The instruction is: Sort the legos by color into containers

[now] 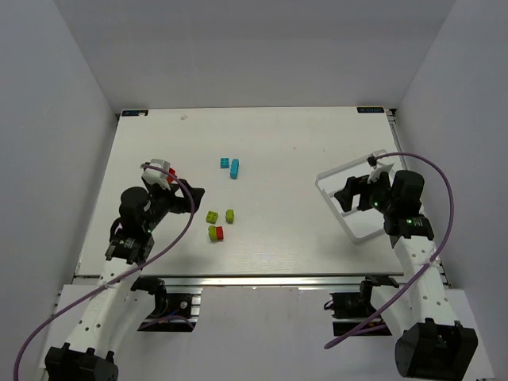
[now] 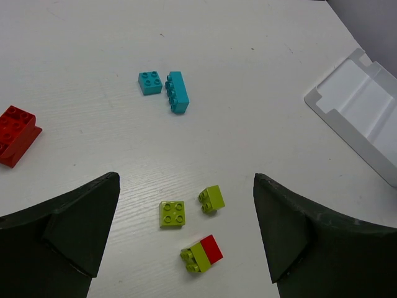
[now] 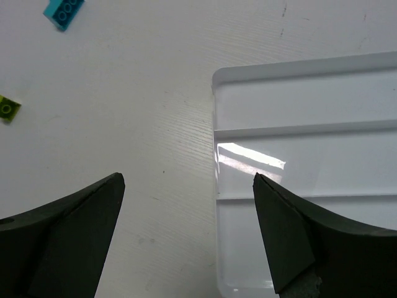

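A robotics lab test cell: plain white walls [image 1: 254, 48] box in the white tabletop [image 1: 278, 246], and a slotted aluminium rail [image 1: 262, 283] runs along its near edge.

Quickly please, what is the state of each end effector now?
Left end effector: open, holding nothing, above small lime green studded bricks.
Right end effector: open, holding nothing, over the edge of a shallow white plastic tray.

white table [image 1: 278, 230], scattered legos [image 1: 212, 217] (red, lime, cyan), white tray [image 3: 310, 99]
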Controlling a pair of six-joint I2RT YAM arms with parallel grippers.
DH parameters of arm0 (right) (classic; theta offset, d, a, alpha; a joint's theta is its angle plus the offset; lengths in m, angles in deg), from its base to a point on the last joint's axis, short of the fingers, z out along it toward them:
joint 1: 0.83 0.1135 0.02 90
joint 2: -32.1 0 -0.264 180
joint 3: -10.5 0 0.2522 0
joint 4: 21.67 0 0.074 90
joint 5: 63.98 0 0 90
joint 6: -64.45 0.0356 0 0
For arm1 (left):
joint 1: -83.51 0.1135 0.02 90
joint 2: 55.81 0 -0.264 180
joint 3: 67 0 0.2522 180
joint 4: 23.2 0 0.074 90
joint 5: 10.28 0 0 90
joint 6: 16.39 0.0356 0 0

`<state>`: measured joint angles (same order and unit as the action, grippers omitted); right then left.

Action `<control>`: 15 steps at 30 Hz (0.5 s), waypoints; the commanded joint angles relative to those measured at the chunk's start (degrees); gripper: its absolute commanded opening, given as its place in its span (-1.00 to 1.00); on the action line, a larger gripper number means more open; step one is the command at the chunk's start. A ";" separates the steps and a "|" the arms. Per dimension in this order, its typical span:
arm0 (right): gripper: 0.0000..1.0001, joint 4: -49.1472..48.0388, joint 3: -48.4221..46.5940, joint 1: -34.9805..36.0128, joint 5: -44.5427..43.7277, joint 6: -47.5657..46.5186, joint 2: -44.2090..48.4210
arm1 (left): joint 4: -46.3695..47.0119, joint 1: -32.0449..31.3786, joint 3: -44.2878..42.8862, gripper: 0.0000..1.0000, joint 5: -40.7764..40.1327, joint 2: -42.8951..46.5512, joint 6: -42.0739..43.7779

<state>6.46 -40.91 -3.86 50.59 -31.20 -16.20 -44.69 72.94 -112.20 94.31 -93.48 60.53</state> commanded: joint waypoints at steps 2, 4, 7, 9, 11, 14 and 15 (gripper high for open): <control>0.79 1.45 -2.61 -0.05 6.35 0.20 2.50 | -0.71 0.37 -2.13 0.96 0.53 -1.61 -1.16; 0.79 2.41 -2.52 0.04 8.64 -1.64 2.76 | -1.06 0.37 -2.31 0.96 0.00 -2.40 -1.42; 0.79 2.77 -1.12 0.21 9.26 -5.41 3.29 | -1.50 0.37 -2.75 0.96 -1.14 -4.07 -1.95; 0.79 3.64 -0.41 0.74 9.35 -8.04 2.86 | -1.85 0.37 -3.10 0.96 -1.32 -5.30 -2.12; 0.79 4.52 0.20 0.74 10.66 -13.67 1.98 | -2.12 0.37 -3.45 0.96 -2.02 -5.92 -2.73; 0.78 6.72 0.47 1.27 13.83 -17.46 -0.21 | -2.03 0.37 -3.63 0.71 -3.25 -7.59 -3.44; 0.79 8.11 -0.31 1.36 14.87 -18.77 -0.74 | -2.03 0.37 -3.98 0.44 -3.60 -7.85 -3.53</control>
<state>11.12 -40.84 -3.07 61.06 -43.20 -15.19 -46.41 72.94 -113.62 92.41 -100.89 57.65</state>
